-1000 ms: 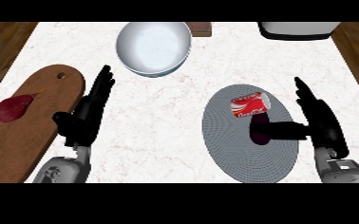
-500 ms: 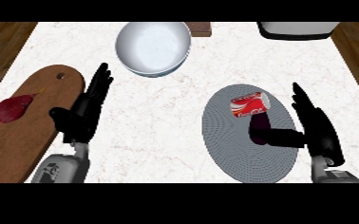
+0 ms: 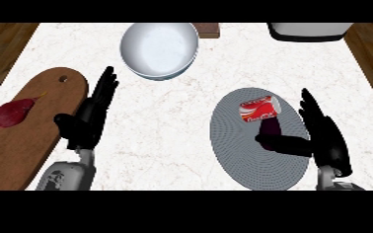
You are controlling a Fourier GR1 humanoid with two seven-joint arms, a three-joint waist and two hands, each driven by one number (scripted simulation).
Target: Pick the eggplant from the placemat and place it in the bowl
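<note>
Plainly, the eggplant (image 3: 270, 128) is laid on the placemat (image 3: 244, 170) just left of the right hand (image 3: 325, 139), long axis running away from the robot. That hand is held open, thumb touching the near end, nothing gripped; the left hand (image 3: 89, 116) is seen well apart.

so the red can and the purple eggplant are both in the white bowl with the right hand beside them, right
No. The red soda can and dark purple eggplant lie on the round grey placemat, not in the white bowl. The head view shows this; the black right hand is beside them.
</note>
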